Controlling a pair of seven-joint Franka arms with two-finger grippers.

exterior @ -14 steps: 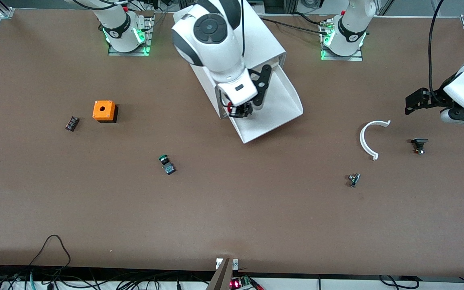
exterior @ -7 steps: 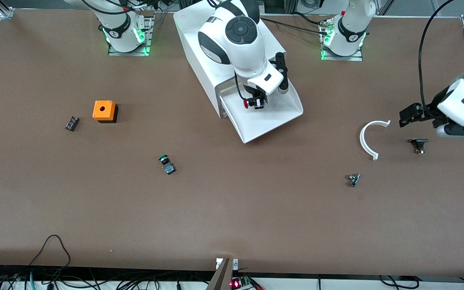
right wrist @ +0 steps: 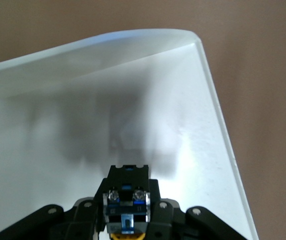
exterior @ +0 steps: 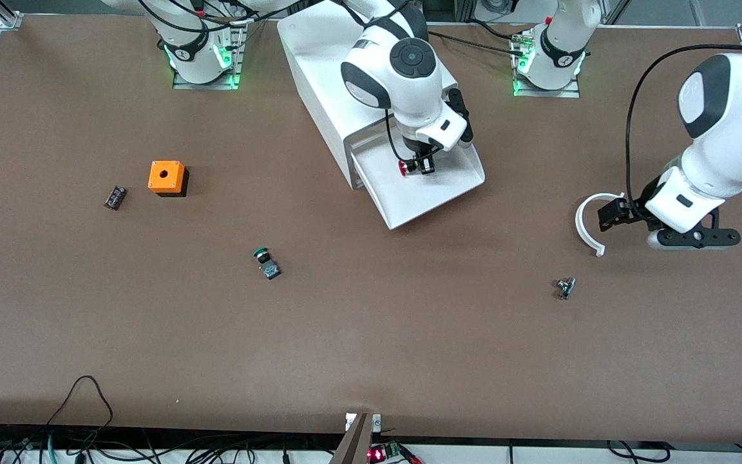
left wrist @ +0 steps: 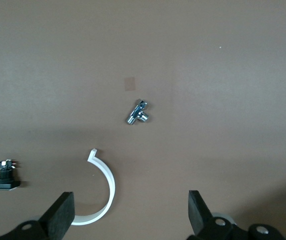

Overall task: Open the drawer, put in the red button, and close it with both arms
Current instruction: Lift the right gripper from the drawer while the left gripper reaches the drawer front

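The drawer (exterior: 435,193) stands pulled out of the white cabinet (exterior: 326,71), its sloped lip toward the front camera. My right gripper (exterior: 417,165) hangs over the open drawer, shut on the red button (exterior: 404,169), whose red cap points toward the right arm's end. In the right wrist view the button's black and blue body (right wrist: 127,205) sits between the fingers above the drawer's white floor (right wrist: 58,130). My left gripper (exterior: 609,214) is open and empty, high over the table beside a white curved piece (exterior: 582,222).
A green-capped button (exterior: 266,262), an orange box with a hole (exterior: 166,177) and a small black part (exterior: 114,197) lie toward the right arm's end. A small metal fitting (exterior: 565,287) lies nearer the front camera than the curved piece. It also shows in the left wrist view (left wrist: 138,112), with a black part (left wrist: 4,177).
My right gripper carried the red button from the drawer's cabinet-side corner to over its middle. My left arm swung in and down toward the white curved piece.
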